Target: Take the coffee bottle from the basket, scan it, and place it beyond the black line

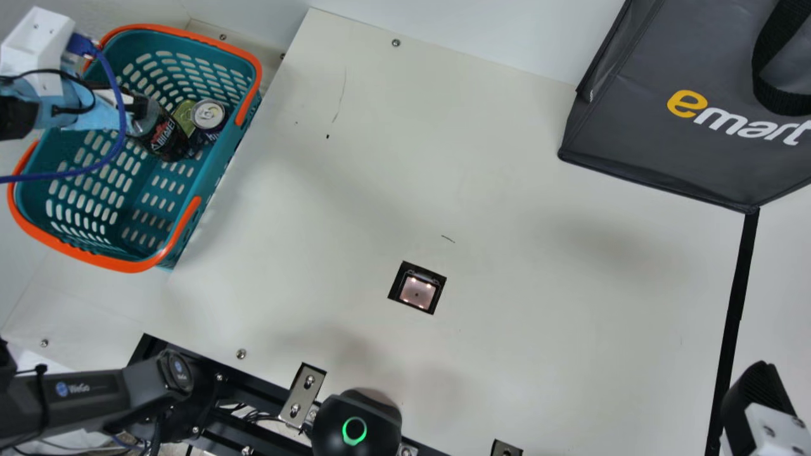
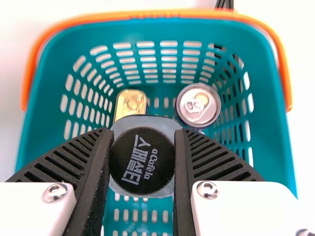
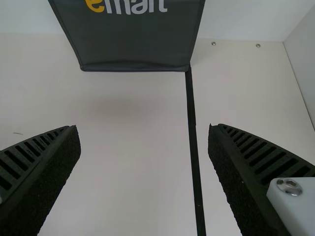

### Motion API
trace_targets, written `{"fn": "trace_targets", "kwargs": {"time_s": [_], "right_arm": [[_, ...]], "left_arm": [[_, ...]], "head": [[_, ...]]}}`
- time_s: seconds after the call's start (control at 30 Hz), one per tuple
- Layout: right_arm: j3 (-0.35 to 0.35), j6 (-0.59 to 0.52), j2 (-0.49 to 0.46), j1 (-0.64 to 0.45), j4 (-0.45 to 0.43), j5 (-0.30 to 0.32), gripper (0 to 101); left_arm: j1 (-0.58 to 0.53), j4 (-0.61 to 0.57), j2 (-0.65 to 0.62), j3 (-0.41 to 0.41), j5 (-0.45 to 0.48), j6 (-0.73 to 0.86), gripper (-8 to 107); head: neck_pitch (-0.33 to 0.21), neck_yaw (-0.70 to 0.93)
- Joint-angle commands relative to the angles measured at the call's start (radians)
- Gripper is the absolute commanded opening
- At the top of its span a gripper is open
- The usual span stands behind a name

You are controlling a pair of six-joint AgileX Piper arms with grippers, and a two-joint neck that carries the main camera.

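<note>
1. Left gripper [image 1: 135, 109]: over the basket, clamped on the bottle's capped top.
2. Bottle [image 1: 166, 134]: one, dark, black cap; inside the basket, toward its right wall.
3. Basket [image 1: 218, 171]: teal, orange handles; at the table's left edge.
4. Can [image 1: 208, 114] and tin [image 2: 131, 103]: in the basket near the bottle, toward the back right corner.
5. Scanner [image 1: 417, 292]: set into the table [image 1: 538, 304], nearer its front edge.
6. Right gripper [image 1: 757, 396]: fingers wide apart, holding nothing; by the black line [image 1: 738, 304], near the front right corner.
7. Bag [image 1: 640, 126]: dark grey, at the back edge.
</note>
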Motion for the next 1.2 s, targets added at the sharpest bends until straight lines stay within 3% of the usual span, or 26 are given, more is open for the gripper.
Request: {"fn": "trace_targets", "kwargs": {"time_s": [0.0, 0.73, 1.17], "right_arm": [[0.000, 0.000, 0.000, 0.000, 0.000, 0.000, 91], [0.000, 0.000, 0.000, 0.000, 0.000, 0.001, 91], [0.000, 0.000, 0.000, 0.000, 0.000, 0.001, 91]], "left_arm": [[-0.003, -0.001, -0.007, -0.023, 0.017, -0.012, 10], [-0.082, -0.013, -0.054, -0.272, 0.156, -0.176, 10], [-0.152, -0.018, -0.072, -0.343, 0.186, -0.222, 10]], "head": [[-0.017, 0.002], [-0.017, 0.002], [-0.017, 0.002]]}}
